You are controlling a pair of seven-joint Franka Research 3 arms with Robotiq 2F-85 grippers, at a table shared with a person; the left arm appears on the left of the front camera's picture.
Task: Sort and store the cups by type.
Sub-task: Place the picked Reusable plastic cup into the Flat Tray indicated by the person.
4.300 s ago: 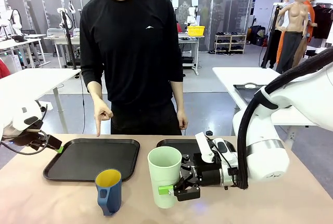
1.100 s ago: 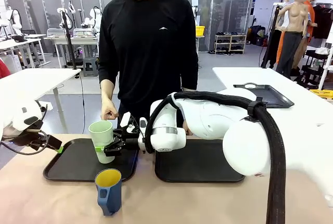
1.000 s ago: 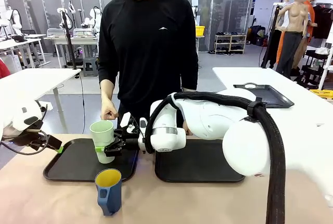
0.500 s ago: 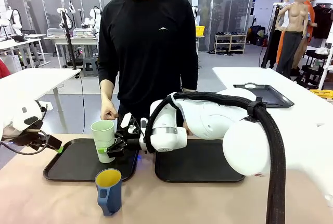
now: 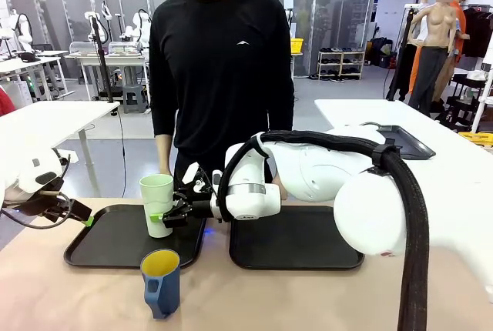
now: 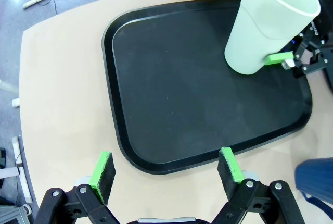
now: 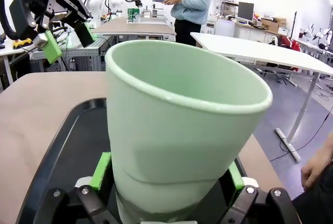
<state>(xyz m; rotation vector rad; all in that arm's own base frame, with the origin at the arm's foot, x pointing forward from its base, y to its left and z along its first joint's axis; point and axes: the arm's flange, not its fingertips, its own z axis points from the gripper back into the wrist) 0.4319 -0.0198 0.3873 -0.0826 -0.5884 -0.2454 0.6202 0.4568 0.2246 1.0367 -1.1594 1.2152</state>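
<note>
The pale mint-green tumbler (image 5: 157, 204) stands upright over the right part of the left black tray (image 5: 108, 242). My right gripper (image 5: 171, 214) is shut on its lower wall. In the right wrist view the tumbler (image 7: 177, 125) sits between the green pads (image 7: 100, 169). The dark blue mug (image 5: 160, 281) with a yellow inside stands on the table in front of that tray, handle toward me. My left gripper (image 6: 165, 168) is open and holds nothing, hovering above the tray's (image 6: 197, 88) near edge. From there the tumbler (image 6: 268, 23) is at the far right and a bit of the mug (image 6: 317, 179) at the lower right.
A second black tray (image 5: 293, 240) lies right of the first, under my right arm. A person in black stands at the far side of the table, one hand (image 7: 317, 166) near the edge. My left gripper (image 5: 73, 212) is at the left table edge.
My right gripper has carried the tumbler well to the left over the left tray. The person's hand has dropped behind the tumbler. My left arm has not moved.
</note>
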